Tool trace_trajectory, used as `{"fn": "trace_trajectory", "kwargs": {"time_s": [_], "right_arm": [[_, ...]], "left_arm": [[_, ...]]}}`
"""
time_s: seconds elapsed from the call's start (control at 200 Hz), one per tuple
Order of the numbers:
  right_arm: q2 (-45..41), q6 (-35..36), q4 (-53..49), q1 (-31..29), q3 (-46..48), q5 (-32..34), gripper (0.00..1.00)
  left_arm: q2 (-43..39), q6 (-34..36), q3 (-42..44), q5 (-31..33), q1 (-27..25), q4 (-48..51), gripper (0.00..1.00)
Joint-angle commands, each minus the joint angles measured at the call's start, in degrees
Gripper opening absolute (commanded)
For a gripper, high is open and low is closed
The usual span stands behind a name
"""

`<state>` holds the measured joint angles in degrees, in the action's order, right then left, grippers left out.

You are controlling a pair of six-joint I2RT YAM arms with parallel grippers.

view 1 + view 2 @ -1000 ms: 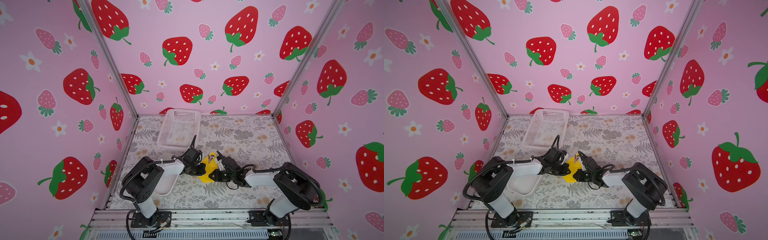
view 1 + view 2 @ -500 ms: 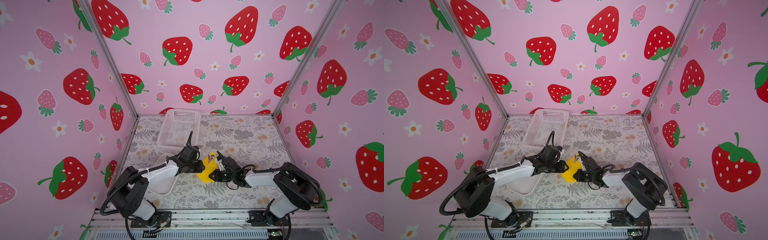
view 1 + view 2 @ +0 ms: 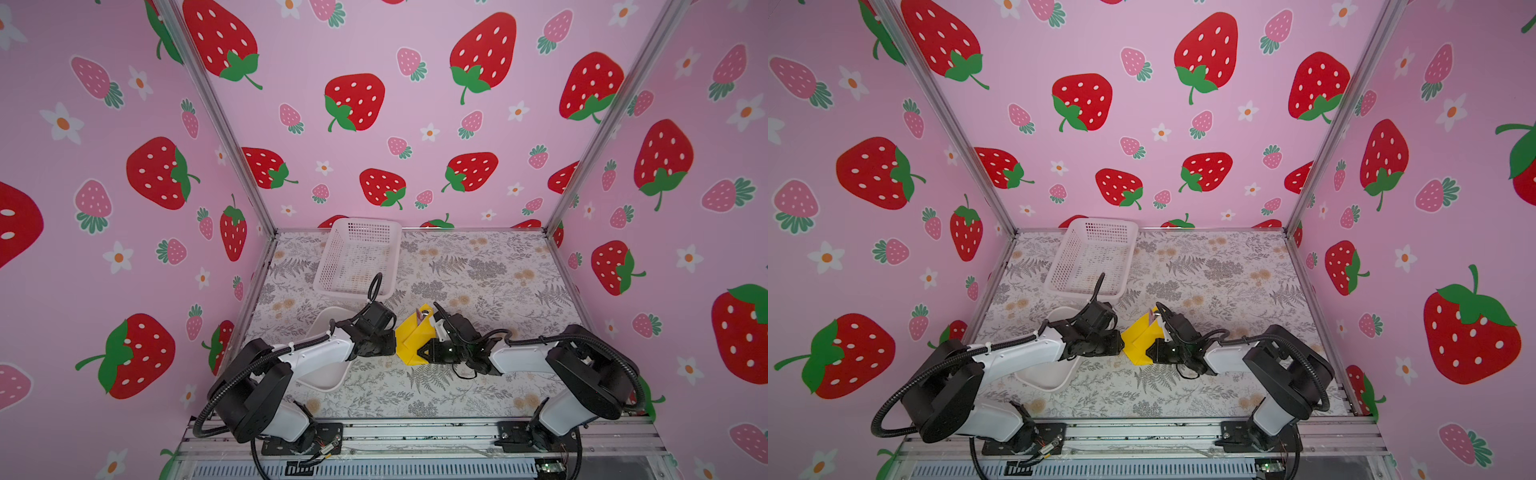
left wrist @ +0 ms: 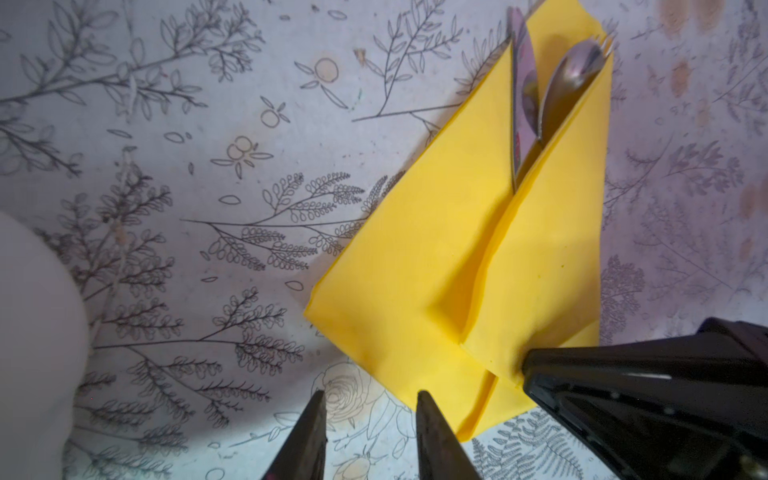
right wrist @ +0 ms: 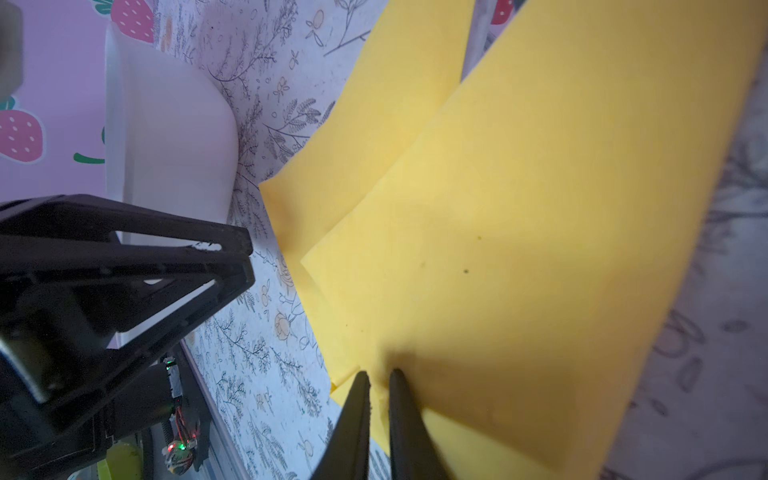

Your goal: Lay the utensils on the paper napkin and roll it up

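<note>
The paper napkin (image 3: 411,338) (image 3: 1139,338) lies mid-table, bright yellow and folded into a pointed packet. In the left wrist view the napkin (image 4: 415,270) wraps the utensils (image 4: 569,79), whose shiny heads stick out of its far end. My left gripper (image 4: 370,395) (image 3: 392,344) is open just off the napkin's left corner, with bare table between its fingers. The right gripper (image 5: 378,374) (image 3: 424,353) is shut on the near edge of the napkin (image 5: 519,208), pinching the upper flap.
A white perforated basket (image 3: 357,257) stands at the back left. A white tray (image 3: 328,361) (image 5: 166,137) lies under my left arm, close to the napkin. The pink side walls and the metal front rail (image 3: 415,436) bound the floral table.
My left gripper has opened, let go of the napkin and drawn back a little to the left. The right gripper has stayed shut on the napkin.
</note>
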<state>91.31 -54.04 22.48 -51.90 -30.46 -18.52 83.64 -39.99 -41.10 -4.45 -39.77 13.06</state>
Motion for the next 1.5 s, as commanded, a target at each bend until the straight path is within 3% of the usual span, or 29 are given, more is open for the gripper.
{"fn": "trace_trajectory", "kwargs": {"time_s": [0.0, 0.565, 0.865, 1.02, 1.06, 1.496], "right_arm": [[1.5, 0.0, -2.5, -0.5, 0.8, 1.0, 0.14], [1.4, -0.1, -1.9, -0.4, 0.7, 0.7, 0.14], [2.0, -0.1, -1.7, -0.4, 0.5, 0.6, 0.14], [1.7, 0.0, -1.8, -0.4, 0.5, 0.6, 0.14], [1.7, -0.1, -1.9, -0.5, 0.3, 0.7, 0.14], [-0.1, -0.1, -1.9, -0.4, 0.4, 2.2, 0.14]], "left_arm": [[0.7, -2.2, 0.6, 2.1, -0.3, -1.7, 0.38], [3.9, -4.9, 2.7, 4.0, -0.4, -8.7, 0.33], [4.9, -4.1, 3.3, 2.0, -0.3, -12.4, 0.12], [4.3, -4.1, 3.0, 1.6, -0.3, -13.0, 0.07], [4.0, -4.0, 2.9, 1.3, -0.3, -13.2, 0.0], [-1.8, -0.4, 0.7, -8.6, -0.7, -14.7, 0.0]]}}
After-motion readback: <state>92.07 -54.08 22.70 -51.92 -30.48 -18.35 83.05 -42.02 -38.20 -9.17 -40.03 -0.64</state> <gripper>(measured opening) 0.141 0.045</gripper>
